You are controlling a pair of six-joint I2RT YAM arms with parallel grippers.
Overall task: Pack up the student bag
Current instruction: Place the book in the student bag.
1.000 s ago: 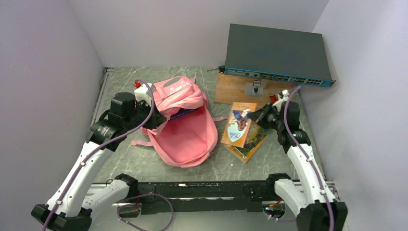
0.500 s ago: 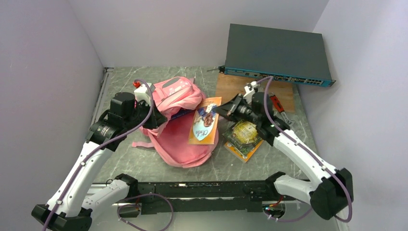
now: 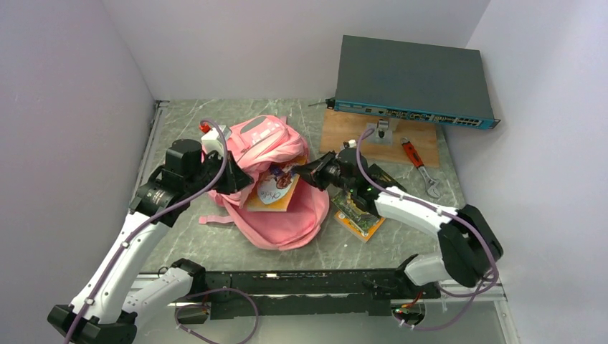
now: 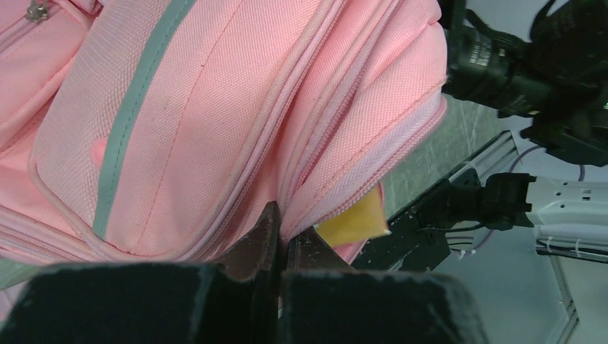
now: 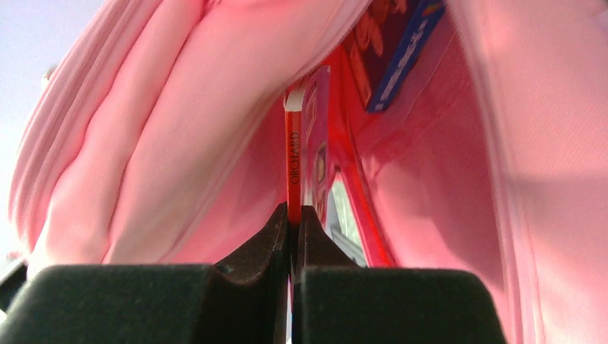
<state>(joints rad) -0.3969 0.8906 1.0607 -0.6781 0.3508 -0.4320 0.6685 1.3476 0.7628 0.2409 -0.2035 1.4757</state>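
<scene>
Pink student bag [image 3: 287, 218] lying open left of the table's middle, left gripper [image 4: 281, 240] clamped on its zipper rim, right gripper [image 5: 294, 218] pinched tight on thin orange book [image 3: 272, 188], book partway inside the bag's mouth.

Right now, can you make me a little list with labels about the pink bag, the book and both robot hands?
bag: student bag, lying on the table, top open
book: orange book, partly inside the bag's mouth
left gripper: shut, pinching the bag's opening edge
right gripper: shut on the orange book's spine
outside the bag: another book on the table, under the right arm
also on the table: wrench
</scene>
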